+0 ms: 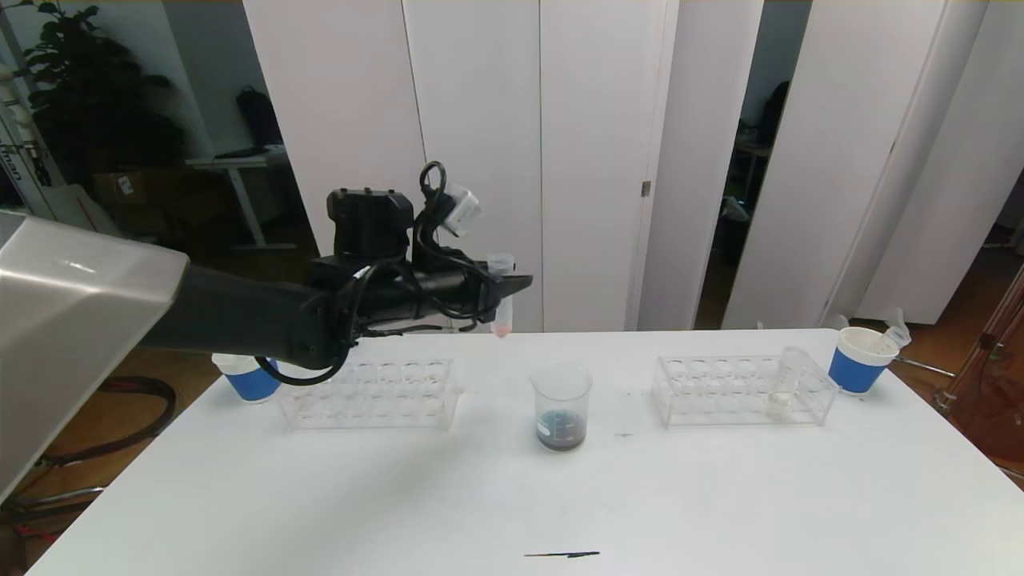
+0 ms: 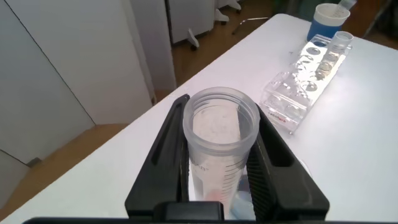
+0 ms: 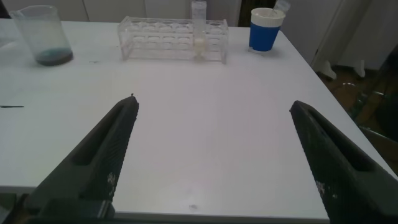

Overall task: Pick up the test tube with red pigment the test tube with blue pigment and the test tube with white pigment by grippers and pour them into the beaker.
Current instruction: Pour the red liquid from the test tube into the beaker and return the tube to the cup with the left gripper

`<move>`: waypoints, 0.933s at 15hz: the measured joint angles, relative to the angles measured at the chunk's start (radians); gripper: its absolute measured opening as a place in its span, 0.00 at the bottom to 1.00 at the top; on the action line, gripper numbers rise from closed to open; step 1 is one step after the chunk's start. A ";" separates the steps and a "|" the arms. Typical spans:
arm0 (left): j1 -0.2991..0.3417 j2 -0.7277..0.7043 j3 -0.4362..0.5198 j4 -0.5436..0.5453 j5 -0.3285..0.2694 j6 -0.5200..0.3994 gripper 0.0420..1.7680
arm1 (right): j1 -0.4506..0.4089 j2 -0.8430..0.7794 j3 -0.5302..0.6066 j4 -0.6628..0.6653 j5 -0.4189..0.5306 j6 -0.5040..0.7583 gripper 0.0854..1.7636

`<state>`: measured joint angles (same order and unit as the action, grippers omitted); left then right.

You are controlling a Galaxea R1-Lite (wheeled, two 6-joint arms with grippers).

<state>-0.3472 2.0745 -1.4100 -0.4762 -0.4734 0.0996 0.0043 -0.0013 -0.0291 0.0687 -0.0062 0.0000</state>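
Left hand gripping red-tinged tube

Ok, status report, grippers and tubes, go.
Left gripper shut on red-pigment tube, raised behind beaker. Right gripper open, low over bare table. White-pigment tube in right rack. Nothing in the way.

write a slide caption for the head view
Left gripper holds a clear red-tinged test tube above the white table, behind a clear beaker of dark liquid.

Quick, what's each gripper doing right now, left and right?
Left gripper: closed on the test tube with red pigment, raised behind the beaker.
Right gripper: open, empty.
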 joint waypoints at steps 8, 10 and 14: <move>0.044 -0.114 -0.013 0.234 0.109 -0.351 0.33 | 0.000 0.000 0.000 0.000 0.000 0.000 0.99; 0.060 -0.146 0.022 0.204 0.287 -0.339 0.33 | 0.001 0.000 0.000 0.000 0.000 0.000 0.99; 0.093 -0.167 0.112 0.003 0.743 -0.187 0.33 | 0.000 0.000 0.000 0.000 0.000 0.000 0.99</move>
<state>-0.2545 1.9079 -1.2983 -0.4728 0.2694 -0.0870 0.0047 -0.0013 -0.0291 0.0687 -0.0057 0.0000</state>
